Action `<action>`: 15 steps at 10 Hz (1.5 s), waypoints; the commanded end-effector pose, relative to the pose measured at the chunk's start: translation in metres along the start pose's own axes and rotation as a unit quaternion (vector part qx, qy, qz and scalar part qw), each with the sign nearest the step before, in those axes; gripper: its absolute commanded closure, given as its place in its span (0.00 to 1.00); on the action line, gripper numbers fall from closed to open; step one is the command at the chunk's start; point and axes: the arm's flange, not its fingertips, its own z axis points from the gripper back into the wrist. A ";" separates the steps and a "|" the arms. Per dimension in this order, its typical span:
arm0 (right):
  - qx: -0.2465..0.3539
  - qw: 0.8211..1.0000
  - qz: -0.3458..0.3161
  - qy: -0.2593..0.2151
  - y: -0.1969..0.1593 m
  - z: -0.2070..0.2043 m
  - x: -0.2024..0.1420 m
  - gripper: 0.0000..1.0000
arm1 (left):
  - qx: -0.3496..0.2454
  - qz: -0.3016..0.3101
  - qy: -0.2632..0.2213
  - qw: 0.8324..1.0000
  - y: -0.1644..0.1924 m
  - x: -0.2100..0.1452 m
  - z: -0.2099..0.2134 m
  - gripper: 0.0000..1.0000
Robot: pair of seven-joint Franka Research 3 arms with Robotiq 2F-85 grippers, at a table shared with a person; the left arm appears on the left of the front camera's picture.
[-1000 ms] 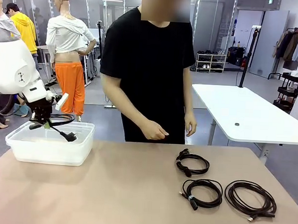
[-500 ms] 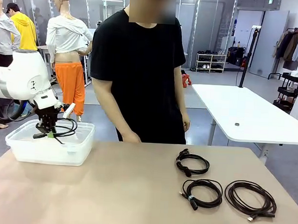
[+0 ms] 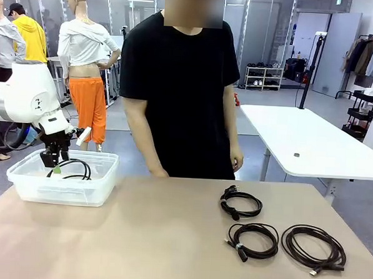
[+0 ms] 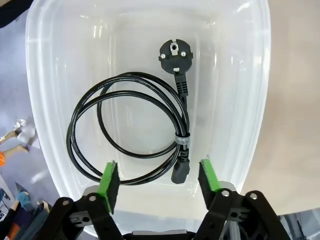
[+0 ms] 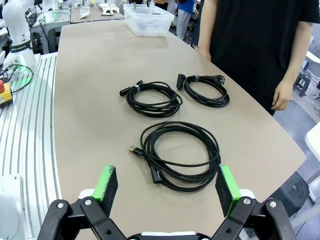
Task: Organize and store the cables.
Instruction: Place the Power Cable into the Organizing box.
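The right fingers, black with green pads, stand wide apart and hold nothing, hanging over the near edge of the smooth tan desk. Just beyond them lies the largest cable, a thin black cord wound in a loose round coil with a small plug end. Near it, to the left, sits a tighter middle coil, and a little farther back a smaller coil with a round plug. All three lie flat on the desk, apart from one another. At the desk's far left stands a translucent plastic bin with rounded corners. The left fingers hang spread open above it, gripping nothing. On the bin's floor lies a fourth cable, bound with a tie and touching neither finger. A person in a black shirt stands behind the desk.
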 end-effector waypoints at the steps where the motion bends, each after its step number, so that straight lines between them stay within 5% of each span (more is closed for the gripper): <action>1: 0.000 1.000 -0.013 0.003 0.001 0.001 0.004 0.00 | -0.002 0.019 -0.015 1.000 -0.002 -0.001 0.002 0.02; 4: 0.000 1.000 -0.013 0.003 0.001 0.001 0.004 0.00 | -0.008 0.064 -0.035 0.997 -0.026 -0.005 -0.012 0.00; 5: 0.000 1.000 -0.013 0.003 0.001 0.001 0.004 0.00 | -0.006 0.020 -0.010 1.000 -0.004 -0.002 -0.005 0.00; 12: 0.000 1.000 -0.013 0.003 0.001 0.001 0.004 0.00 | -0.007 0.026 -0.013 1.000 -0.007 0.000 -0.006 0.00; 15: 0.000 1.000 -0.013 0.003 0.001 0.001 0.004 0.00 | -0.050 0.103 -0.082 0.990 -0.055 -0.013 0.059 0.00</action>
